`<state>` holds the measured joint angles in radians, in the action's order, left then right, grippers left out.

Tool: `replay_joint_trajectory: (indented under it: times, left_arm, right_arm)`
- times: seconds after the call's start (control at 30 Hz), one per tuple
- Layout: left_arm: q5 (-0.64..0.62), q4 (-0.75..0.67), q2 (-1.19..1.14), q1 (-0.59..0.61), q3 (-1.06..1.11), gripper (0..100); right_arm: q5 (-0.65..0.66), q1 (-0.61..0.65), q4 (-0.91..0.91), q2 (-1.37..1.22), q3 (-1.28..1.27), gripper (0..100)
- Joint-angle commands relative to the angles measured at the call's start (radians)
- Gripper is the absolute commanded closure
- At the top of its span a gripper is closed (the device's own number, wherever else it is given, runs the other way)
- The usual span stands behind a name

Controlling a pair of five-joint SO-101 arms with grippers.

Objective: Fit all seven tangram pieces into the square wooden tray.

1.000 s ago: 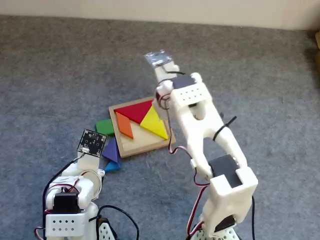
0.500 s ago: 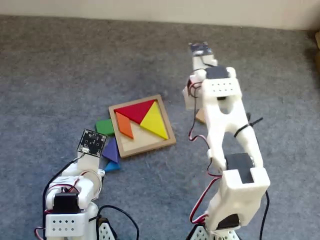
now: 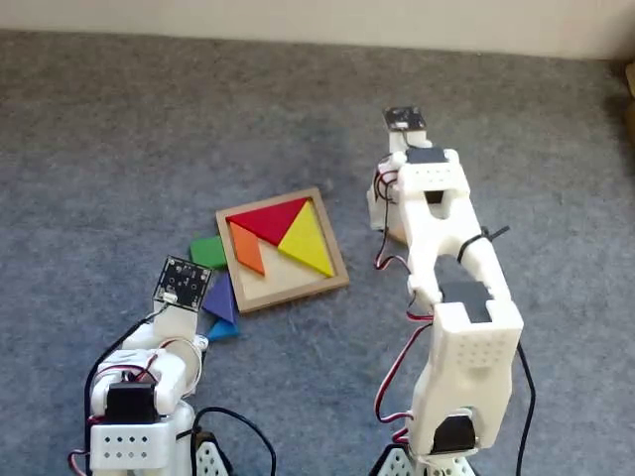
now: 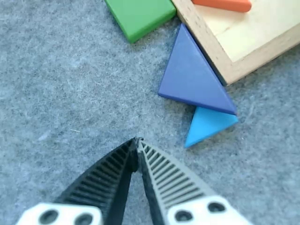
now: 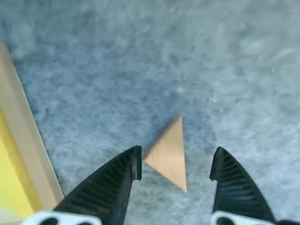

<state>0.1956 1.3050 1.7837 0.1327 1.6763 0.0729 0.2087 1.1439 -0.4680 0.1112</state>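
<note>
Near left, the left tool (image 4: 137, 143) hangs over the grey carpet (image 3: 119, 149), fingers pressed together on nothing. Just beyond it a light-blue triangle (image 4: 206, 124) touches a dark-blue triangle (image 4: 194, 77) that lies against the wooden tray (image 3: 296, 297). A green square (image 4: 140, 14) lies farther on. The tray holds a red triangle (image 3: 268, 220), a yellow triangle (image 3: 306, 243) and an orange piece (image 3: 248, 250). Farther right, the right tool (image 5: 176, 157) stands wide open astride a plain wooden triangle (image 5: 169, 159), apparently not touching it.

High view looks down from above; wrist views face the carpet (image 3: 119, 129) closely; all show the tray (image 3: 298, 294).
</note>
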Motion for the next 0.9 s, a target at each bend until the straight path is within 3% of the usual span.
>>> replay_joint_trajectory:
  times: [0.0,0.53,0.87]
  left_arm:
    - [0.006,0.002,0.027,-0.019,0.019,99]
    - [0.006,0.002,0.027,-0.019,0.019,99]
    - [0.006,0.002,0.027,-0.019,0.019,99]
  right_arm:
    - [-0.008,-0.012,-0.015,0.024,0.015,76.4]
    - [-0.009,-0.051,0.027,0.022,0.062,76.4]
    - [-0.009,-0.038,-0.039,0.015,0.058,76.4]
